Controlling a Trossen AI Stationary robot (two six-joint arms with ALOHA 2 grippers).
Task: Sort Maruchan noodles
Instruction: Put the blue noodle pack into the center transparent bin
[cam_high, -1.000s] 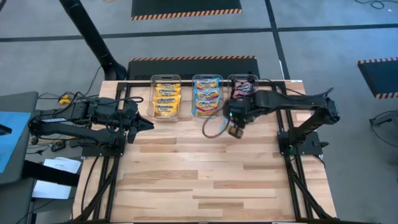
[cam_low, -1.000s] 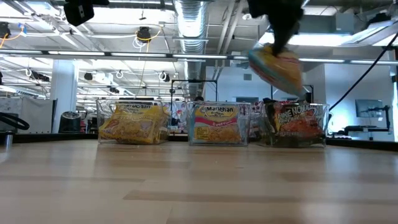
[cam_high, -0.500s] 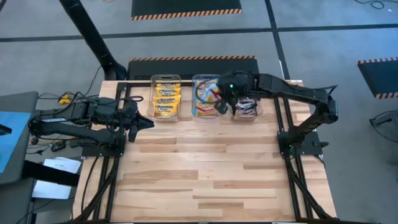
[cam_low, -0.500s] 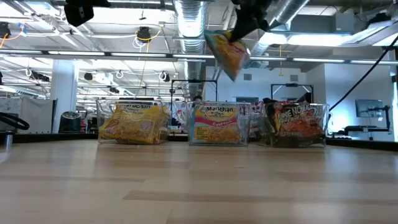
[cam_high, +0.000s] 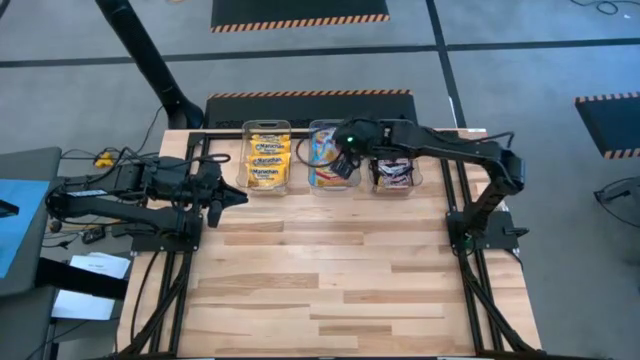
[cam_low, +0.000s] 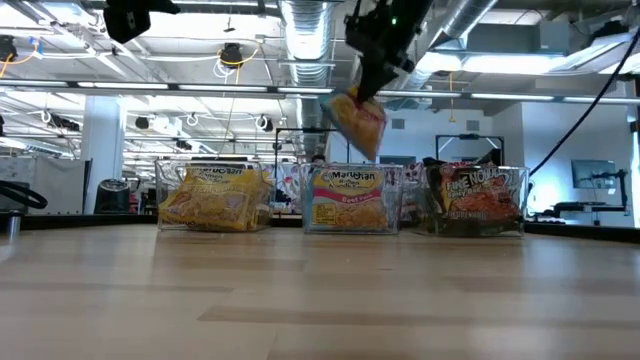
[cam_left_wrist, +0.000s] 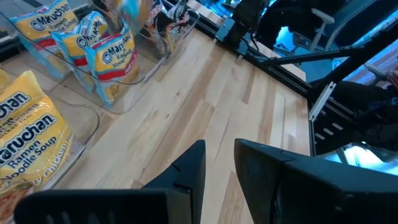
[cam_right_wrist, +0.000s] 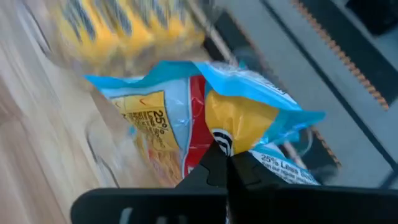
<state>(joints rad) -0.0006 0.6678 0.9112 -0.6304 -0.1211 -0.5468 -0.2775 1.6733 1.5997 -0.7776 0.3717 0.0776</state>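
My right gripper (cam_high: 343, 163) (cam_low: 372, 85) is shut on a light blue, pink and yellow noodle packet (cam_low: 358, 120) (cam_right_wrist: 205, 124), held in the air above the middle clear bin (cam_high: 332, 182). That bin holds light blue packets (cam_low: 348, 198). The left bin (cam_high: 266, 160) holds yellow packets and the right bin (cam_high: 394, 168) holds dark packets. My left gripper (cam_high: 238, 197) (cam_left_wrist: 219, 155) waits raised at the table's left, in front of the left bin, open by a narrow gap and empty. My right gripper pinches the light blue packet between its two fingers at one crumpled end, by the yellow patch (cam_right_wrist: 235, 121). The fingers come from above, slanting down. The packet hangs tilted below them (cam_low: 360, 125), lifted clear of the bin and the table.
The three bins stand in a row at the table's far edge, inside a black frame (cam_high: 300, 131). The wooden table (cam_high: 330, 280) lies bare in front of them. My right arm (cam_high: 450, 150) reaches across over the right bin.
My right gripper has carried the light blue packet from in front of the right bin toward the table's far edge and left. It rose, then came down a little above the middle bin. The packet stays hanging from the shut fingers.
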